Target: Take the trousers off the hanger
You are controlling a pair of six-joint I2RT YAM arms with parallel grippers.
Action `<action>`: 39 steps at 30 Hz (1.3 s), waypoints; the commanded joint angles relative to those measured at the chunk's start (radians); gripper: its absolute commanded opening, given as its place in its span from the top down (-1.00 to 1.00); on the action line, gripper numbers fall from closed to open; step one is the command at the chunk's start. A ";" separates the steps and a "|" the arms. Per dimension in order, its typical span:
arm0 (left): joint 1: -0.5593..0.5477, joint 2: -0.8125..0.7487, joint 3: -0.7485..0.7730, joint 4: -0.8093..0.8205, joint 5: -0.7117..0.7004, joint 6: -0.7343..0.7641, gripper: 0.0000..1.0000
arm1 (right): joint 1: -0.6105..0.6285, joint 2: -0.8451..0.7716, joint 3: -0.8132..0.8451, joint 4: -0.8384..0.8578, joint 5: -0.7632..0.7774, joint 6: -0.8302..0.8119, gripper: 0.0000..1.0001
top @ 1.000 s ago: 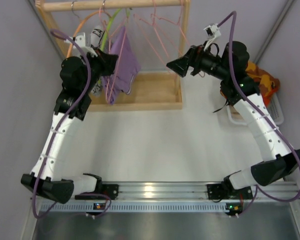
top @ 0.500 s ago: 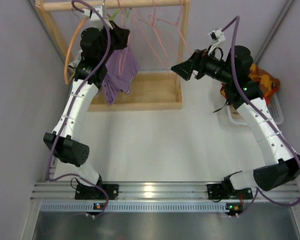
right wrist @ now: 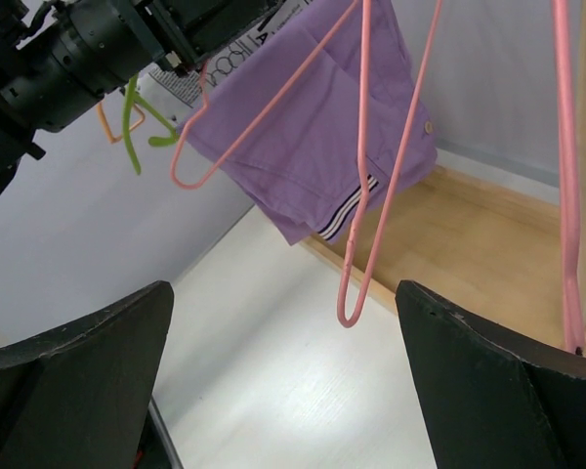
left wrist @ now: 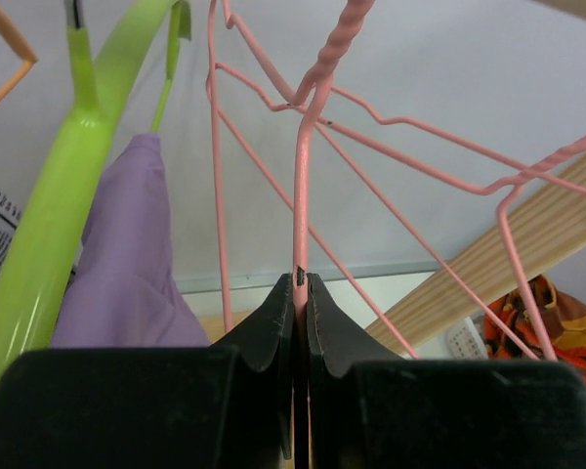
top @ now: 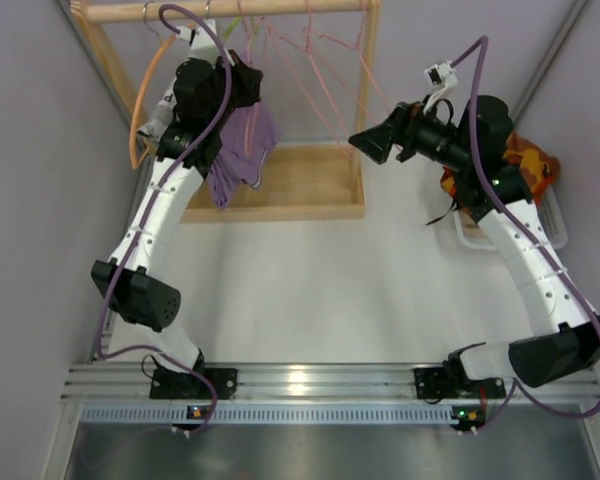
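The purple trousers [top: 242,145] hang from the rack's rail, next to a green hanger [left wrist: 68,195]; they also show in the left wrist view [left wrist: 127,264] and the right wrist view [right wrist: 313,127]. My left gripper [top: 242,80] is up by the rail, shut on the wire of a pink hanger [left wrist: 301,195], right of the trousers. I cannot tell which hanger carries the cloth. My right gripper [top: 368,140] is open and empty, right of the rack, facing the trousers from some distance; its fingers [right wrist: 78,371] frame the view.
A wooden rack has a top rail [top: 230,10] and a base board [top: 300,185]. Several empty pink wire hangers [top: 320,70] and an orange hanger [top: 145,100] hang on the rail. A white basket [top: 550,215] with orange clothes stands at the right wall.
My left arm moved level from beside the trousers toward the rail, still shut on the pink hanger wire. My right gripper drifted slightly to the right.
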 commanded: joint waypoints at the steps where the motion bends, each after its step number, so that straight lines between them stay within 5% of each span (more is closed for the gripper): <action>1: 0.000 -0.001 -0.028 -0.005 -0.046 -0.004 1.00 | -0.018 -0.041 -0.006 0.051 -0.020 0.005 -0.98; 11: 0.000 -0.060 -0.165 -0.008 0.032 -0.022 0.96 | -0.036 -0.066 -0.040 0.044 -0.025 0.001 -0.99; 14: 0.000 -0.085 -0.186 -0.010 0.024 -0.011 0.26 | -0.041 -0.071 -0.040 0.042 -0.025 0.002 -0.99; 17: 0.000 -0.114 -0.191 -0.008 0.021 -0.011 -0.24 | -0.043 -0.075 -0.038 0.040 -0.020 -0.001 -0.99; 21: 0.000 -0.178 -0.191 -0.008 0.064 -0.024 -0.51 | -0.059 -0.081 -0.031 0.028 -0.017 -0.012 -0.99; 25: 0.001 -0.287 -0.220 -0.036 0.067 0.001 -0.98 | -0.078 -0.095 -0.017 -0.009 -0.016 -0.044 -0.99; 31: 0.000 -0.456 -0.315 -0.172 0.027 0.096 -0.98 | -0.122 -0.118 -0.021 -0.047 -0.014 -0.071 -0.99; 39: 0.000 -0.625 -0.445 -0.384 0.265 0.252 -0.98 | -0.164 -0.152 -0.023 -0.154 0.023 -0.214 -0.99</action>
